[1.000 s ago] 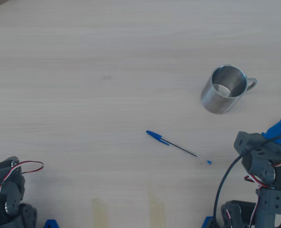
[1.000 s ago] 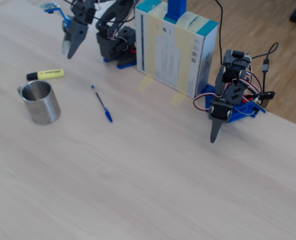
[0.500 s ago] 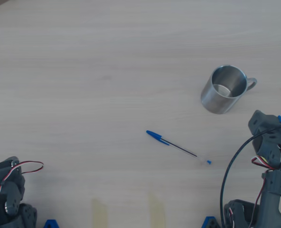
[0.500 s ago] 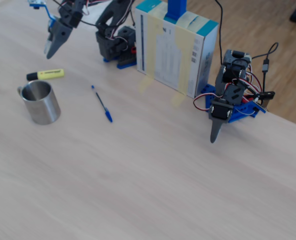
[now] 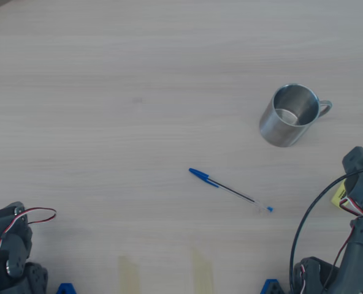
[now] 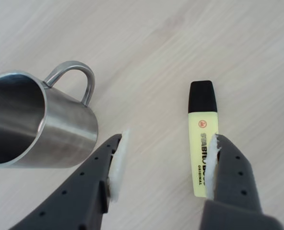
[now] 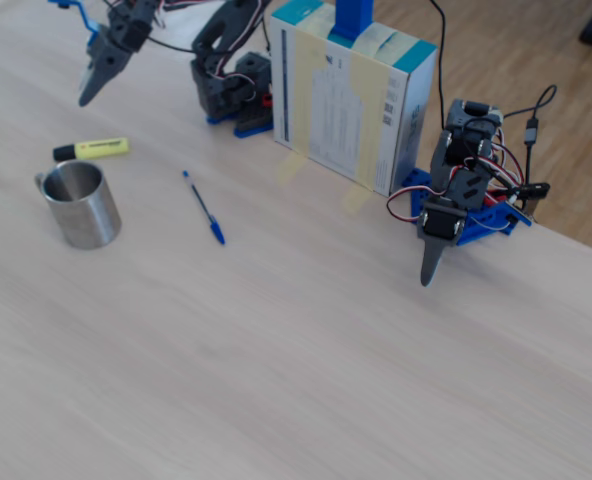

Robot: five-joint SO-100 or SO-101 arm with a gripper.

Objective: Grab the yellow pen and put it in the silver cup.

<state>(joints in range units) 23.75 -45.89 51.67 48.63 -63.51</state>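
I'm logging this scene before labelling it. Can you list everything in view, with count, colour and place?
Chunky fluorescent-yellow highlighter pen: one, yellow with black cap, flat on the table beside the mug's handle side; wrist view shows it partly under one finger.
Shiny stainless-steel mug: one, silver, upright, looks empty, loop handle toward the highlighter.
Thin clear ballpoint pen with blue cap: one, flat on the table, apart from the mug.
Cardboard box with teal edges: one, white and teal, upright at the table's far edge in the fixed view.
Tape strips: two, yellowish, on the table by the box.
Light wooden table: one.
Second robot arm: one, dark grey, parked right of the box.
Working arm's end effector: one, dark grey, open, above the highlighter.
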